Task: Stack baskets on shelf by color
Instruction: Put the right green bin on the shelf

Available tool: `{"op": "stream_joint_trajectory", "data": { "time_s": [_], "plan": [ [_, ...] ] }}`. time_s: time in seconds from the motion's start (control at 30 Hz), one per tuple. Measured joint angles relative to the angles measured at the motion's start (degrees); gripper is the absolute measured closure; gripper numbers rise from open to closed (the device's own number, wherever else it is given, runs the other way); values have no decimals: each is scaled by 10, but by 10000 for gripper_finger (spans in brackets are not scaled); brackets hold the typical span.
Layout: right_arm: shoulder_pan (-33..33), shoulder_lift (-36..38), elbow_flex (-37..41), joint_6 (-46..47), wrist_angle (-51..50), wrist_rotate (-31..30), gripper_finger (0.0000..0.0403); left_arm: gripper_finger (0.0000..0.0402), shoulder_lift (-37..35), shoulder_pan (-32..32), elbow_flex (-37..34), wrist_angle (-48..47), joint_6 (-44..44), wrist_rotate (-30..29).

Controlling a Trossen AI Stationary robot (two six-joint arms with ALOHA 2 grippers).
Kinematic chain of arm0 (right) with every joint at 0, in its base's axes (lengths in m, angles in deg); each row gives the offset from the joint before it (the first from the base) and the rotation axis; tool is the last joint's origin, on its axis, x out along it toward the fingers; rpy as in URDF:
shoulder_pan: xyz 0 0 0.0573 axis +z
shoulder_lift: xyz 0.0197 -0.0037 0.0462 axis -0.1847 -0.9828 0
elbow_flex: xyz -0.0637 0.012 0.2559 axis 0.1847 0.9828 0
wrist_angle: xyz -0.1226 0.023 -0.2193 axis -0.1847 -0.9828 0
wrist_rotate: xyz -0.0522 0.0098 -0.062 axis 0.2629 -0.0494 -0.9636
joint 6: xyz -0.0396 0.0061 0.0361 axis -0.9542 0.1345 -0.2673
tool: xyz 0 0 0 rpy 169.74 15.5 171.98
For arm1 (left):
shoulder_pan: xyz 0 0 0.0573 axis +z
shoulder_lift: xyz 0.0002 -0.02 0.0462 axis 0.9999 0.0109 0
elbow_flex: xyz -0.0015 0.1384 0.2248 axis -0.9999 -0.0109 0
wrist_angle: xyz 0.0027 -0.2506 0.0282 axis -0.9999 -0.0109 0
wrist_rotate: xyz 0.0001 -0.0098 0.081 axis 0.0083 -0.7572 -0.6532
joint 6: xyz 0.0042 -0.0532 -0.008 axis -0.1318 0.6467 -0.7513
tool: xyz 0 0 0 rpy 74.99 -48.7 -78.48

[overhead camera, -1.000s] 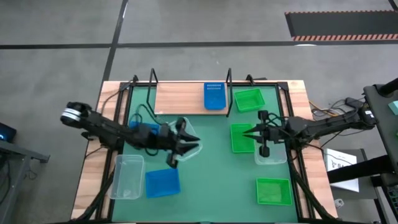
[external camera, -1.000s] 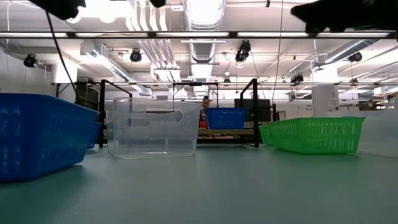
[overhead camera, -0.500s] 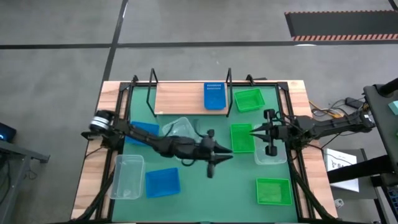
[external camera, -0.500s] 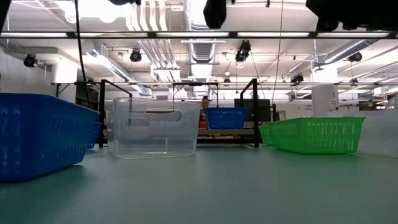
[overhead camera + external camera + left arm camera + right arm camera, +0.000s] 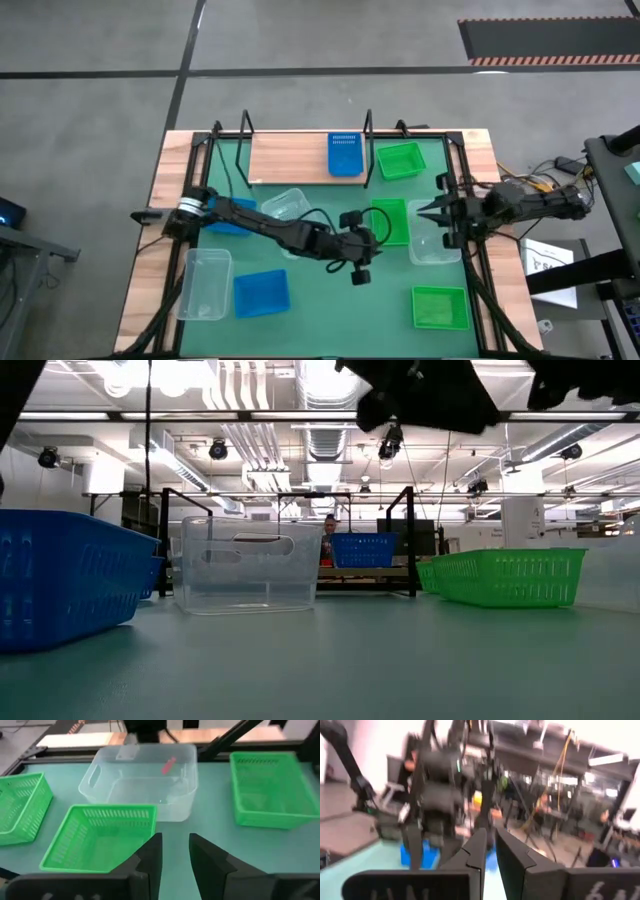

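A: Left to right, high view?
B: Clear basket (image 5: 204,284) and blue basket (image 5: 261,292) at the surface's front left. Another clear basket (image 5: 285,204) mid-left. Shelf (image 5: 300,157) at the back carries one blue basket (image 5: 345,154).
A: Left tool?
B: Left tool (image 5: 368,243) sits mid-surface, beside the middle green basket (image 5: 391,221). Fingers slightly apart, holding nothing.
A: Right side?
B: Green baskets at back (image 5: 400,160) and front right (image 5: 440,307). Right tool (image 5: 430,212) over a clear basket (image 5: 435,246), fingers nearly closed, empty.
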Motion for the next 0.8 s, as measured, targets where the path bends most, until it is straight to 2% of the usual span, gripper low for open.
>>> {"op": "stream_joint_trajectory", "data": {
  "time_s": [0.13, 0.3, 0.43, 0.6, 0.8],
  "plan": [
    [0, 16, 0, 0, -20, 17, 369, 292, 42, 14, 30, 9, -19, 0],
    [0, 29, 0, -1, -39, 16, 369, 228, 79, 33, 61, 17, -30, 3],
    [0, 30, 0, 2, -40, 16, 369, 191, 109, 43, 58, 103, -39, 36],
    [0, 30, 0, 9, -39, 15, 369, 183, 156, 47, 60, 162, -43, 53],
    [0, 30, 0, 20, -43, 11, 369, 183, 179, 51, 55, 166, -27, 51]
  ]
}}
